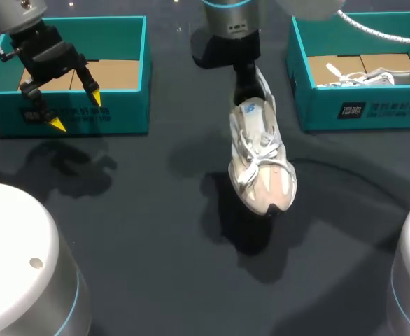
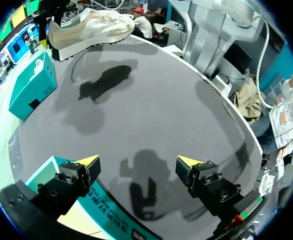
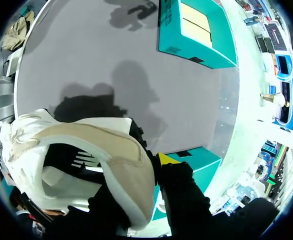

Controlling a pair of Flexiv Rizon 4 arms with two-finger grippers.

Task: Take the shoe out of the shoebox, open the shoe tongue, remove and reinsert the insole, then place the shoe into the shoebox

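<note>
A dark grey tabletop [image 1: 156, 231] spreads under both pairs of jaws and carries two soft shadows: one shadow [image 1: 243, 234] lies just below and ahead of the right jaws, and the other shadow [image 1: 65, 164] lies beneath the left jaws. Out past the right jaws and well apart from them, a second white shoe [image 1: 373, 75] lies low inside a teal box [image 1: 359, 108], its laces trailing loose over the cardboard lining.
</note>
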